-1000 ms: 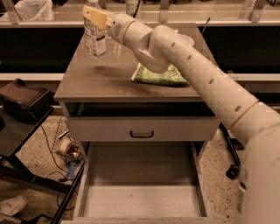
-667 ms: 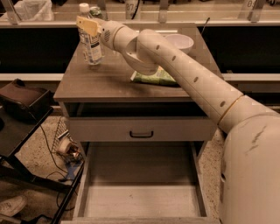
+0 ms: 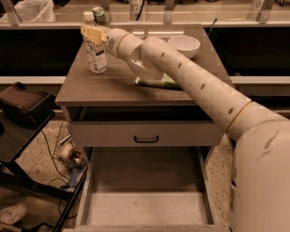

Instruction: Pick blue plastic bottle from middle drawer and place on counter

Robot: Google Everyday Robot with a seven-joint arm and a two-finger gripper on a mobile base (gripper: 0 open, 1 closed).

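Note:
The blue plastic bottle (image 3: pixel 96 53), clear with a white cap and pale label, stands upright at the back left of the counter (image 3: pixel 118 86). My gripper (image 3: pixel 92 33) reaches in from the right. Its cream fingers (image 3: pixel 89 31) are closed across the bottle's upper part, just under the cap. The bottle's base looks to be resting on the counter top. The middle drawer (image 3: pixel 145 199) is pulled open below, and its pale floor holds nothing.
A green soda can (image 3: pixel 98 13) stands just behind the bottle. A white bowl (image 3: pixel 183 45) sits at the back right and a green bag (image 3: pixel 158 82) lies mid-counter under my arm. A closed drawer front with a dark handle (image 3: pixel 146 138) is above the open drawer. A dark cart (image 3: pixel 22 122) stands left.
My gripper has carried the bottle left and down, from above the counter to standing at the counter's back left.

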